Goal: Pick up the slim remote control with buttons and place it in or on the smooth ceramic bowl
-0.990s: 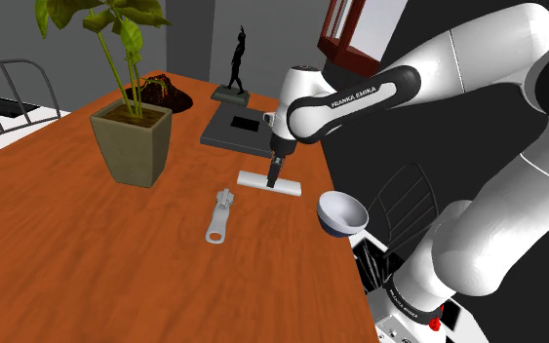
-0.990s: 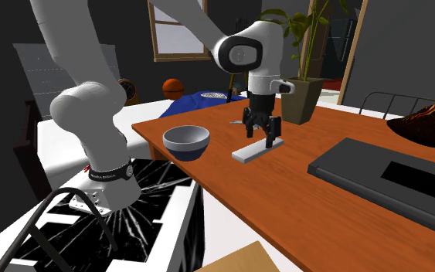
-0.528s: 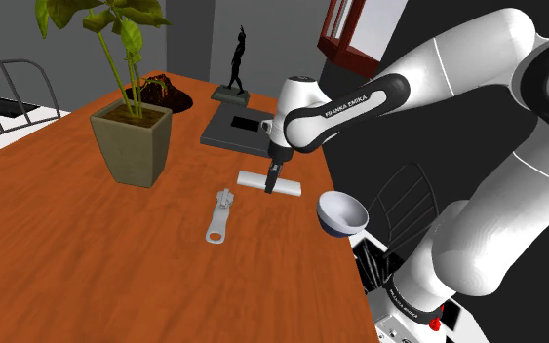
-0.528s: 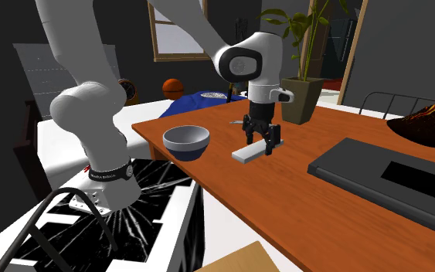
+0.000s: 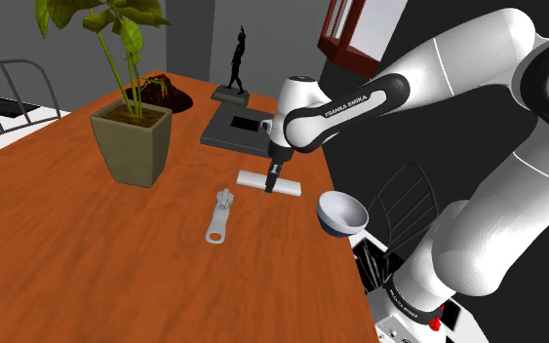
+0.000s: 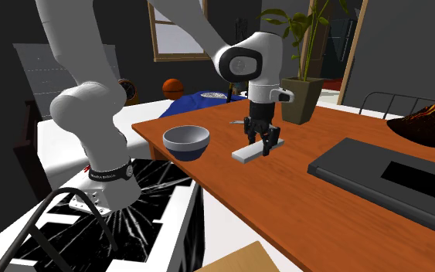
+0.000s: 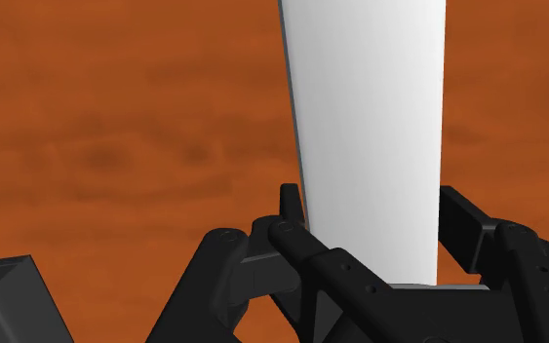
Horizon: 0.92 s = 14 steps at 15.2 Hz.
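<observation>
The pincer (image 6: 263, 145) has dropped since a second ago and now clenches the white remote (image 7: 370, 117) between its fingers; lifting toward the bowl (image 5: 341, 212) seems next

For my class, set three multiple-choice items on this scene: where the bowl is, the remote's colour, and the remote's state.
1. Where on the table is the bowl? A the middle; B at an edge; C underneath it.
2. What colour is the remote control? A black; B red; C white.
3. The remote control is: A flat on the table between the fingers of the gripper; B lifted; C in the bowl.
Key: 1 B, it sits by the table's rim; 2 C, it is plain white; 3 A, the wrist view shows it on the table, a finger at each side.
</observation>
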### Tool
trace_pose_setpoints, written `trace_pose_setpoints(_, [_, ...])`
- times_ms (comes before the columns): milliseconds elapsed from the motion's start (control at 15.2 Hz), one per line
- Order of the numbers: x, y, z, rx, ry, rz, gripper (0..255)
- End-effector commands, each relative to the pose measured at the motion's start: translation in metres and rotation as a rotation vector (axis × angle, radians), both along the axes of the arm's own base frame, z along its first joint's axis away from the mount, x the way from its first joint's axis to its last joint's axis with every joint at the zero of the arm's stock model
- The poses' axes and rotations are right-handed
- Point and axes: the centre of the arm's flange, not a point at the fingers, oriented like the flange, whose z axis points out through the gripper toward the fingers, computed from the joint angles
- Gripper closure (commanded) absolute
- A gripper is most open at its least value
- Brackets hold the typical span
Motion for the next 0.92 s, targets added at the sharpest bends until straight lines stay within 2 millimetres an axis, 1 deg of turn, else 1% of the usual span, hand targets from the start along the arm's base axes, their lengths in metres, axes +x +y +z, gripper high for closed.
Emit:
trace_pose_setpoints(0, [0.000, 0.000, -0.001, 0.000, 0.001, 0.000, 255])
trace_pose_setpoints(330, [0.000, 0.000, -0.001, 0.000, 0.001, 0.000, 255])
trace_pose_setpoints(858, [0.000, 0.000, 0.042, 0.000, 0.001, 0.000, 255])
